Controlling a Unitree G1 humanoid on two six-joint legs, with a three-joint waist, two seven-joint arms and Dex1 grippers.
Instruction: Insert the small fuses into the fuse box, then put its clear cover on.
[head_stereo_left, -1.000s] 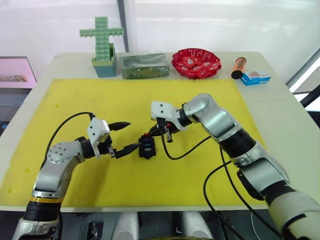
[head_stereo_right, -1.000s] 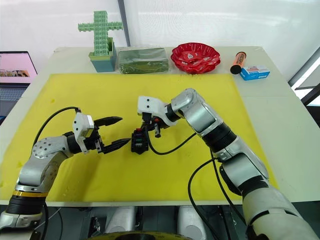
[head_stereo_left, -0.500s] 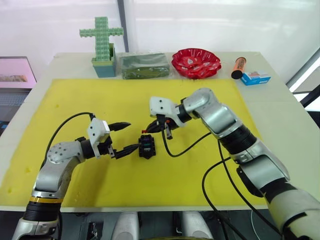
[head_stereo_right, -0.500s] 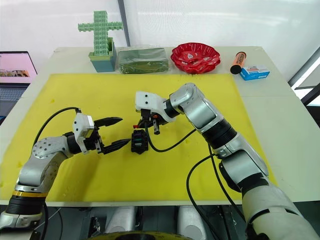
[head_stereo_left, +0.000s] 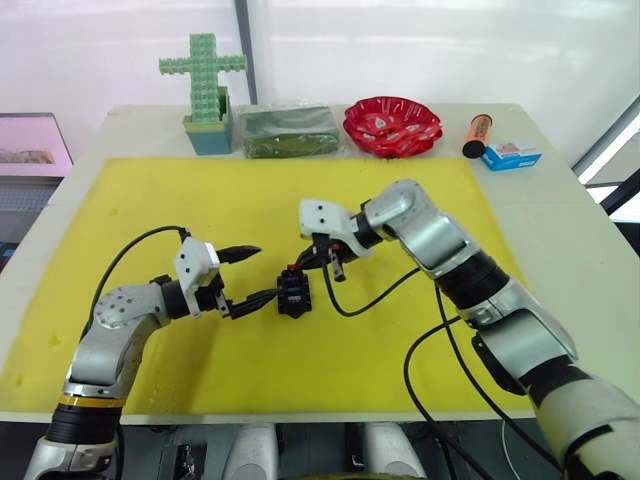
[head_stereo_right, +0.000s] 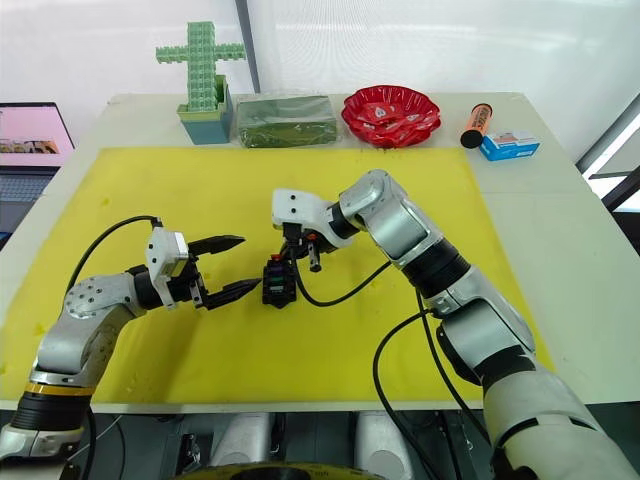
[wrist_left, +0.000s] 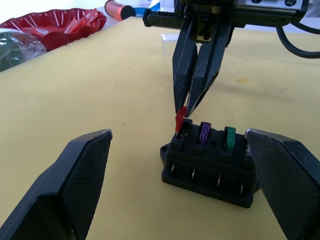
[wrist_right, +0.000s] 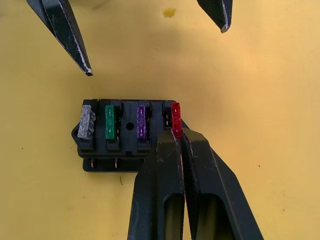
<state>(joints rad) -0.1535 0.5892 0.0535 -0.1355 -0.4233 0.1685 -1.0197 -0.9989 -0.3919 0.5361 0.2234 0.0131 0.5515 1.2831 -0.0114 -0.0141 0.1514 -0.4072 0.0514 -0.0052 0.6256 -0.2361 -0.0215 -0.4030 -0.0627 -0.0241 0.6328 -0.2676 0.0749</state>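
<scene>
Right wrist view: the right gripper (wrist_right: 176, 134) pinches the red fuse (wrist_right: 175, 119) over the last free slot of the fuse box (wrist_right: 125, 135) on the yellow mat (head_stereo_left: 150, 210), while the left gripper (head_stereo_left: 252, 273) waits spread beside it, likely as a brace.

A small black plastic fuse box (wrist_right: 127, 137) on a yellow foam mat (wrist_right: 260, 90) holds grey (wrist_right: 86, 121), green (wrist_right: 109, 121), purple (wrist_right: 141, 121) and red (wrist_right: 176, 119) fuses.

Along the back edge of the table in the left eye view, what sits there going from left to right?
Green cross-shaped block figure → dark green box → red bowl → orange cylinder → small blue and white box.
</scene>
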